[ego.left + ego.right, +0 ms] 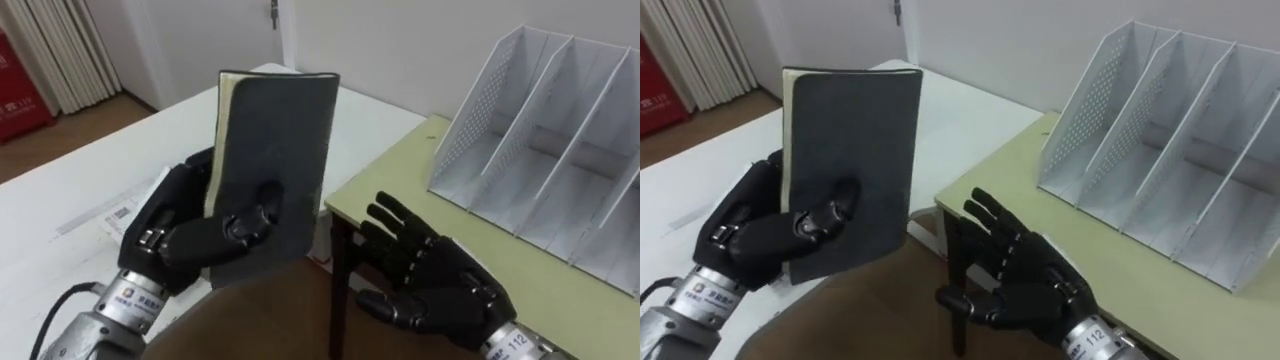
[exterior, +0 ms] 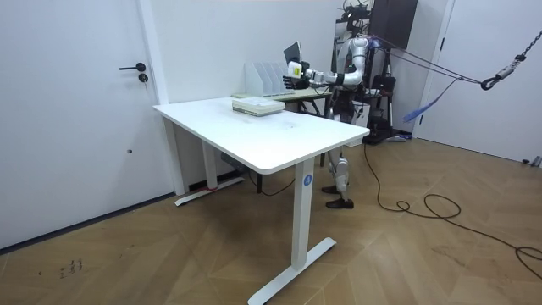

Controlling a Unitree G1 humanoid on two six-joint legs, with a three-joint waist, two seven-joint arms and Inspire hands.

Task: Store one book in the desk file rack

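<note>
My left hand (image 1: 185, 235) (image 1: 765, 235) holds a dark grey book (image 1: 272, 170) (image 1: 848, 165) upright, thumb across its cover and fingers behind it. The book hangs over the gap between the white table (image 1: 60, 250) and the green desk (image 1: 400, 190). My right hand (image 1: 435, 285) (image 1: 1025, 280) is open, palm facing left, fingers spread, just above the green desk's near corner, to the right of the book. The white file rack (image 1: 560, 140) (image 1: 1170, 140) stands on the green desk further right, its slots holding nothing. In the room view I stand behind the white table (image 2: 271, 140), with the book (image 2: 292, 53) raised before the rack (image 2: 264, 78).
Papers (image 1: 115, 215) lie on the white table under my left arm. A stack of books (image 2: 257, 105) sits on the white table's far end. A dark table leg (image 1: 335, 290) runs down at the green desk's corner. A red object (image 1: 20, 90) stands by a curtain at the far left.
</note>
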